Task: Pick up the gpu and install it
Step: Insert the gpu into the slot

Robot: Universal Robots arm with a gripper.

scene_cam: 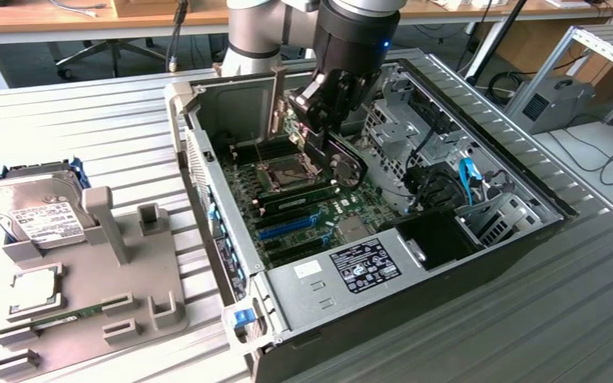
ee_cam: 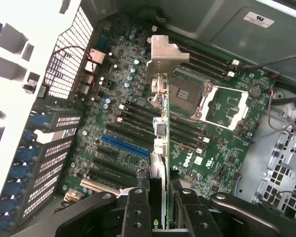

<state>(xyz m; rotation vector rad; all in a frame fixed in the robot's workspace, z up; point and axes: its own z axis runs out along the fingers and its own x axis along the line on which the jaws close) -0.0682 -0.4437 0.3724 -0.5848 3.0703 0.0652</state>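
With the pincer (scene_cam: pixel 324 136): clenched on the gpu (scene_cam: pixel 346 166), squeezing the card from both faces. Holds it on edge in the mouth of the open computer case (scene_cam: pixel 285 302), with the round black fan turned toward the exterior view's right and the silver end bracket (scene_cam: pixel 278 100) rising on the exterior view's left of the pincer. Hangs over the motherboard (scene_cam: pixel 322 209), close to the CPU socket (scene_cam: pixel 282 171); cannot tell whether the lower edge touches the board.

Seen in the wrist view as a thin edge-on strip, the gpu (ee_cam: pixel 159 131), reaching from between the black fingers to the end bracket (ee_cam: pixel 163 55) and crossing the row of dark memory slots (ee_cam: pixel 138 116) just beside the CPU socket (ee_cam: pixel 222 103). Sits apart from the blue expansion slot (ee_cam: pixel 124 145), not plugged into it.

Further out within the case: a power supply (scene_cam: pixel 357 267) with a black label, and a blue cable (scene_cam: pixel 466 177) by the drive cage. Outside, on the exterior view's left: a grey parts holder (scene_cam: pixel 125 303) with a hard drive (scene_cam: pixel 35 214), a processor chip (scene_cam: pixel 32 287) and a RAM stick (scene_cam: pixel 67 317), well apart from the case. Beneath everything, a slatted metal table (scene_cam: pixel 562 319).
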